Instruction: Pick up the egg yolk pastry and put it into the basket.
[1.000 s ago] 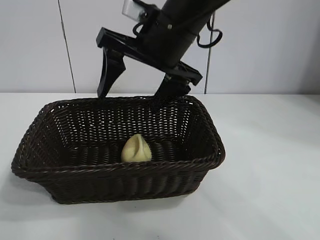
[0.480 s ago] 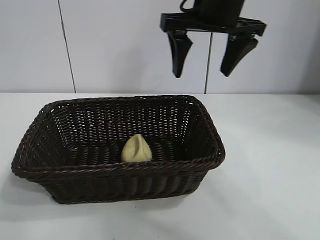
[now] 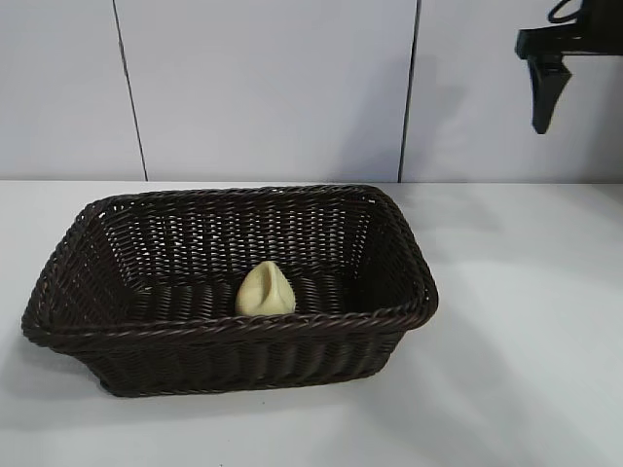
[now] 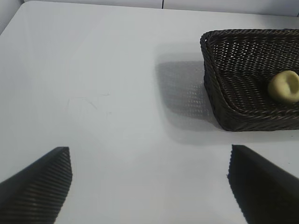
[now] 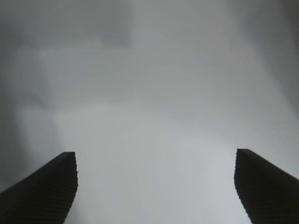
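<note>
**Right end effector clear of the basket, pastry inside**

Right end effector (image 5: 154,186) hangs high at the exterior view's upper right edge, well apart from the basket (image 3: 321,321), its fingers spread wide with nothing between them. Only one finger shows in that view; the wrist view shows both, with bare pale surface beyond. My judgement: the placing is done, and what remains is to retreat and park without sweeping low across the braided rim.

Left end effector (image 4: 149,186) hovers over the tabletop (image 4: 93,93) off one end of the basket, fingers likewise spread and empty.

Inside the basket, the egg yolk pastry (image 3: 265,290) rests on the woven floor close to the near wall, tilted on edge. Nothing else lies in there.
</note>
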Robot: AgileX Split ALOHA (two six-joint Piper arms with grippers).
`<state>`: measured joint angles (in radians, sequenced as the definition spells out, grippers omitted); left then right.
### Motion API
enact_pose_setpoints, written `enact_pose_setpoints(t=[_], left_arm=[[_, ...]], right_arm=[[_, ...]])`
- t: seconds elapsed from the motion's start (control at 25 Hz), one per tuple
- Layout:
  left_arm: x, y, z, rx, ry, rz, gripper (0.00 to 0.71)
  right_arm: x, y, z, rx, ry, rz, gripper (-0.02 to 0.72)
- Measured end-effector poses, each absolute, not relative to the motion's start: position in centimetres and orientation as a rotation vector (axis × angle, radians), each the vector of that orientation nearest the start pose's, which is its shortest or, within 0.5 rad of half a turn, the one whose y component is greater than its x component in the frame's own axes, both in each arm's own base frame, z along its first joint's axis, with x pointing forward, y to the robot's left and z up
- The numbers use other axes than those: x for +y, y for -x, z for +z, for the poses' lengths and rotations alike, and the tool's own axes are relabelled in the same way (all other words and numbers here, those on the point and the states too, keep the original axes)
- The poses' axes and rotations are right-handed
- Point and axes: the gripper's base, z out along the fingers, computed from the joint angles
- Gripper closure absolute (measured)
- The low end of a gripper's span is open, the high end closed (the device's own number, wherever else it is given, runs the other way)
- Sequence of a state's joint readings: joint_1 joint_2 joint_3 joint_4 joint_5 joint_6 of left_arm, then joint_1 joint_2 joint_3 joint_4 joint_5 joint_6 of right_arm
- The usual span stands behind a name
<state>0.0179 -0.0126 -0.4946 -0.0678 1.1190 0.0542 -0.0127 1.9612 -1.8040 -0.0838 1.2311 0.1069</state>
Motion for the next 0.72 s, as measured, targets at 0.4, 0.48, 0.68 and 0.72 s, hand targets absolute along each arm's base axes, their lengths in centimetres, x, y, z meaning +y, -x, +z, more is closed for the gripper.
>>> enact_pose_setpoints(t=[0.4, 0.48, 0.68, 0.72], left_arm=[[-0.6, 0.9, 27.1, 2.093, -0.044, -0.038, 0.052], [-0.6, 0.9, 27.1, 2.093, -0.044, -0.038, 0.052], [-0.6, 0.9, 27.1, 2.093, -0.044, -0.038, 0.052], [-0.6, 0.9, 27.1, 2.093, -0.044, -0.038, 0.052]], right_arm=[[-1.6, -36.7, 28.6, 2.946, -0.114, -0.055, 0.050], [-1.5, -34.3, 28.6, 2.974, -0.103, -0.053, 0.050], [-1.1, -27.8, 27.7, 3.045, -0.101, -0.024, 0.050], [-1.1, -26.5, 27.2, 3.063, -0.102, -0.023, 0.050]])
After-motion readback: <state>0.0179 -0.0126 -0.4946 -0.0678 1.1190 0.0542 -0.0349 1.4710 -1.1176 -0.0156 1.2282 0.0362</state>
